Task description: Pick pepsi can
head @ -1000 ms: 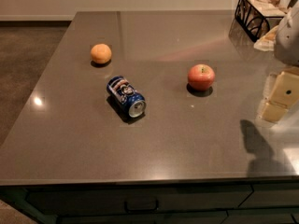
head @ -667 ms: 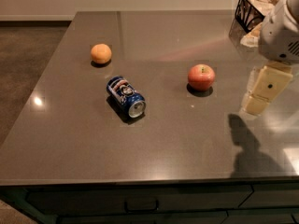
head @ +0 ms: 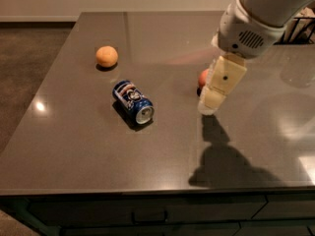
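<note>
The pepsi can (head: 133,101) is seen lying on its side on the bench (head: 74,146), to the left of the pincer (head: 207,106) as the camera views it. It is not held, and nothing touches it. Its long axis is laid on a slant: the blue end is turned away to the far left, and the silver end is turned toward the near right, roughly toward the bench below the pincer tip. A stretch of bare bench is left between can and pincer, so the two are well apart.

The pincer is carried at the end of the single arm (head: 251,28), which comes in from the upper right, and is pointed downward and slightly leftward above the bench. It is fully apart. Nothing is seen clamped in it.

The coming move is judged to turn on a sideways travel to the left. A turn of the wrist would then be needed so that the can is taken across its round body and not along its length; otherwise it may be rolled away.

Just behind the pincer an apple (head: 203,76) is mostly hidden, only a red edge being shown. Farther left, beyond the can, an orange (head: 107,56) is set. At the far right, behind the arm, a wire basket (head: 301,26) is partly shown; what is in it cannot be told.
</note>
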Action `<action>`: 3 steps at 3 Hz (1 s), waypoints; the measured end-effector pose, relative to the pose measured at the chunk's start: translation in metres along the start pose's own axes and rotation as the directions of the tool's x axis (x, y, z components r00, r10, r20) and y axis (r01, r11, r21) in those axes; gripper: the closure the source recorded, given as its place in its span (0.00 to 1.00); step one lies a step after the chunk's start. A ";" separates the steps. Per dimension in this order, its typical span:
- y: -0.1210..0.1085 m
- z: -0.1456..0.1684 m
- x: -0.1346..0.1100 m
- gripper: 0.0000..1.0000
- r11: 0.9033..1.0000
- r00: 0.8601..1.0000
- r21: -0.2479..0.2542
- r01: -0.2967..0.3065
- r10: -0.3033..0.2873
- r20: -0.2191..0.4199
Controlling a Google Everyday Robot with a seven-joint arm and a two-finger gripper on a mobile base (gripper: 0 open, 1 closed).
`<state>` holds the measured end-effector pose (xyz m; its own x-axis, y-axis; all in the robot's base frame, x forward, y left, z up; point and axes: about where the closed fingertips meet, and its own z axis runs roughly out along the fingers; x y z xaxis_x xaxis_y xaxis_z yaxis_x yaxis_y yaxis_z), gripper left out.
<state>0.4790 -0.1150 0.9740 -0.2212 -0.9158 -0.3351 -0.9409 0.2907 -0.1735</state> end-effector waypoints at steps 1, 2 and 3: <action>0.007 0.011 -0.039 0.00 0.997 0.998 -0.051 -0.061 0.061 0.014; 0.020 0.020 -0.077 0.00 0.993 0.995 -0.071 -0.098 0.098 -0.001; 0.034 0.041 -0.109 0.00 0.993 0.994 -0.060 -0.103 0.100 -0.049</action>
<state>0.4819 0.0065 0.9664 -0.3265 -0.8946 -0.3051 -0.9269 0.3663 -0.0822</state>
